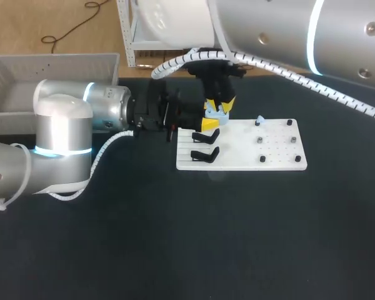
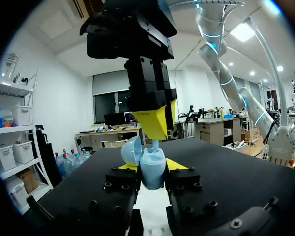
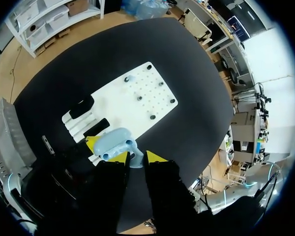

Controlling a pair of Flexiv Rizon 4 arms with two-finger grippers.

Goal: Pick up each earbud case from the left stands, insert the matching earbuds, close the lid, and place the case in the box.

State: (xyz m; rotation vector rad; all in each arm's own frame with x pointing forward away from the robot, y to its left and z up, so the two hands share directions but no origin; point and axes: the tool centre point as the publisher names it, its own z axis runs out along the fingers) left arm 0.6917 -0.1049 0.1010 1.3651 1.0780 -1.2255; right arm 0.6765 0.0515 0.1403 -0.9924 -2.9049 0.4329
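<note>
Mid-table board [image 1: 275,164], stands [image 1: 205,154] left, pegs [image 1: 260,140] right, case [image 2: 152,169] above stands, box [image 1: 50,59] far left

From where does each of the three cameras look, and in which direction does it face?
Head view: above the table, facing down on it; both arms show.
Left wrist view: on the left wrist, facing across the table; the left end effector, shut on the open earbud case, shows.
Right wrist view: on the right wrist, facing down on the white board; the right end effector, holding an earbud, shows.
Shared: both wrist views show the earbud case.
</note>
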